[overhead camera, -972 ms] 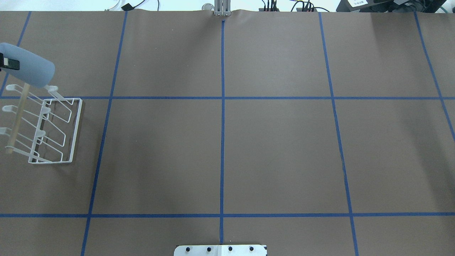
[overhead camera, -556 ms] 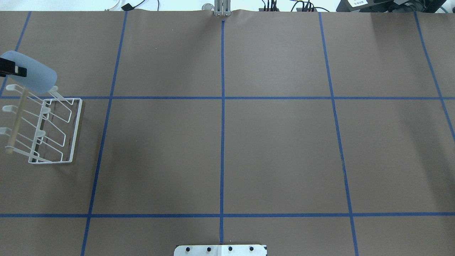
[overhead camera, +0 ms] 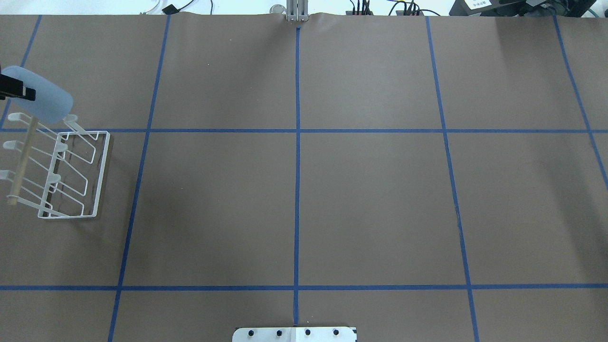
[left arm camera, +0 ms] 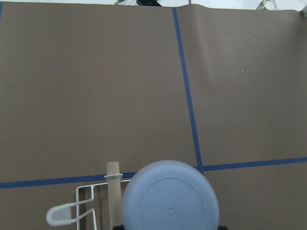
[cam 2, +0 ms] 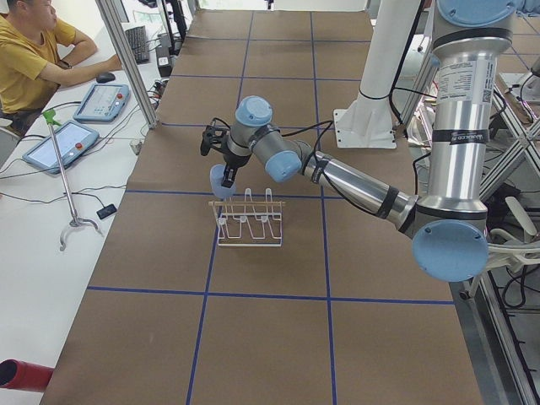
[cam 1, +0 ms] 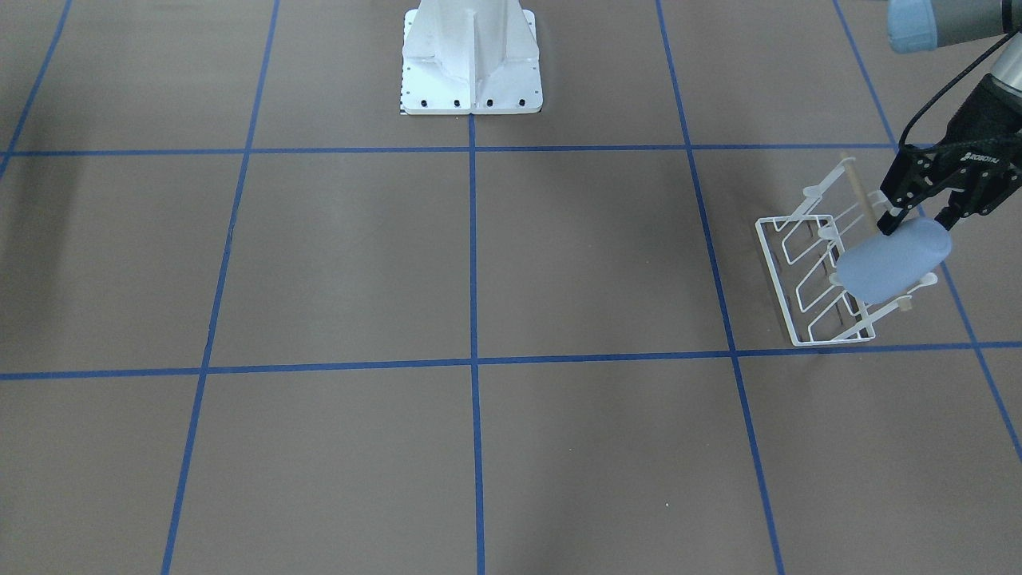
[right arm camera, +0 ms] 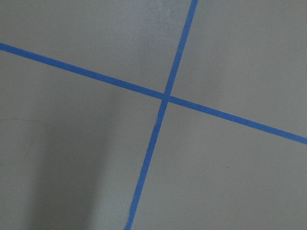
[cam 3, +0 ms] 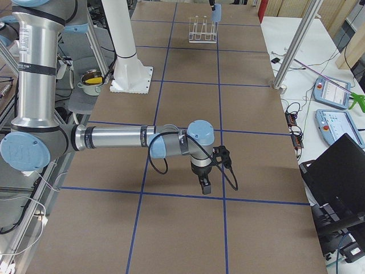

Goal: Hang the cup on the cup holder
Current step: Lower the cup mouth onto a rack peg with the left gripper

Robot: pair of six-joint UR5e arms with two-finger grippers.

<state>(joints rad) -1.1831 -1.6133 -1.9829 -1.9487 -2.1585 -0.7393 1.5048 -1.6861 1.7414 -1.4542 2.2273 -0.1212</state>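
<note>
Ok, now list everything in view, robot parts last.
cup: one, light blue, tilted in the air over the cup holder's end farthest from the robot
cup holder: one, white wire with a tan rod, on the table's left part
table: one, brown cover with a blue tape grid
operator: one, yellow shirt, seated at the bench across from the robot
teach pendants: two, blue-grey, on that bench
robot mount: one, white, middle of the robot's edge
left gripper: one, black, shut on the cup
right gripper: one, black, low over bare table; open or shut cannot be told
</note>
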